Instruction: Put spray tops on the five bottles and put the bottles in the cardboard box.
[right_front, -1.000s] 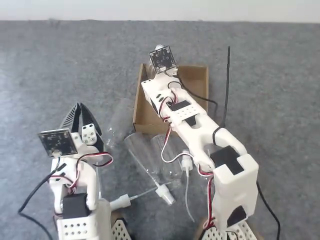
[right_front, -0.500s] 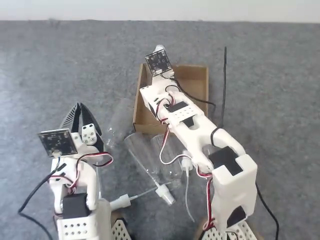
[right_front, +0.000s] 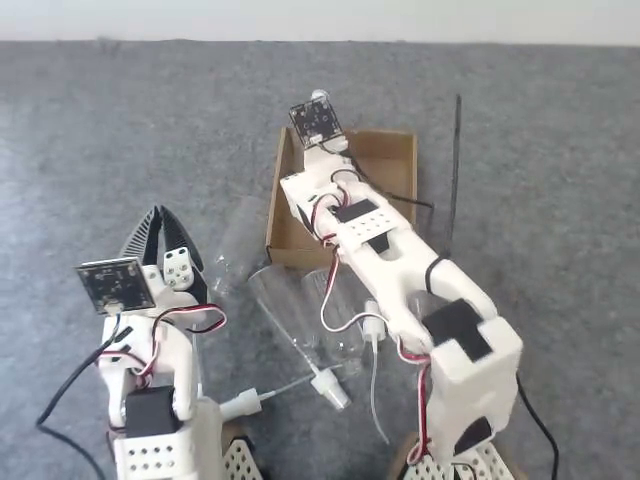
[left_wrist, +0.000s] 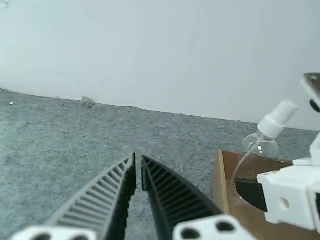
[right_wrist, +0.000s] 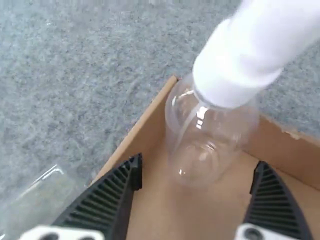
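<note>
The left pincer (left_wrist: 138, 158) is resting well left of the cardboard box (right_front: 390, 165), fingers closed on nothing. Clear bottles (right_front: 285, 310) are lying on the table (right_front: 120, 120) by the box's near-left corner. A capped bottle (right_wrist: 210, 145) is standing in the box's far-left corner (spray top (right_wrist: 250, 55) on). The right pincer (right_wrist: 198, 165) is hovering around it, spread wide and not touching.

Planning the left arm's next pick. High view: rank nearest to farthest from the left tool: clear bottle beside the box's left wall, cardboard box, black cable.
1. clear bottle, lying right beside the left tool.
2. cardboard box, just past that bottle.
3. black cable, beyond the box's right wall.
</note>
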